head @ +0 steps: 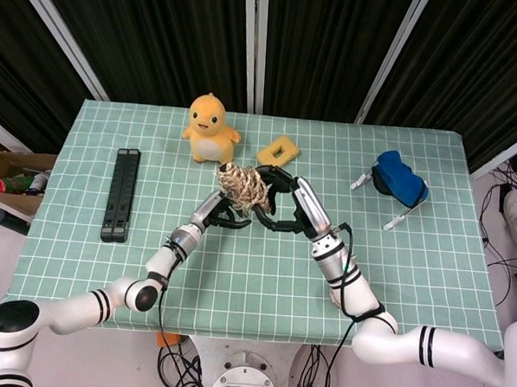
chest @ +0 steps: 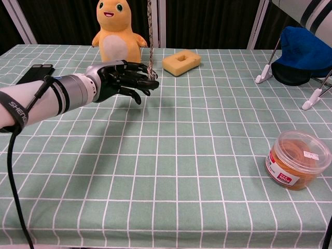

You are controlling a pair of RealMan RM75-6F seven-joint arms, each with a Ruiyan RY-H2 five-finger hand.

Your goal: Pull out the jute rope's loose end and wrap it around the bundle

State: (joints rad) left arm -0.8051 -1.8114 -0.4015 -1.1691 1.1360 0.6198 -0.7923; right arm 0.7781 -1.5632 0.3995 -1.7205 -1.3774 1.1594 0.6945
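1. The right hand [head: 280,199] is curling its dark fingers around the jute rope bundle [head: 243,187] and holding it lifted above the middle of the checked green tablecloth [head: 237,270].
2. The left hand [chest: 122,80] is reaching out with fingers spread, its fingertips touching a rope strand [chest: 150,36] that is hanging straight down from above in the chest view; I cannot tell whether it is pinching it.
3. One yellow plush chick [head: 211,127], one yellow sponge block [head: 278,150], one black folded stand [head: 121,193] and one blue cap on a white rack [head: 398,183] are lying around.
4. One lidded clear plastic tub [chest: 298,159] is holding something orange-brown.
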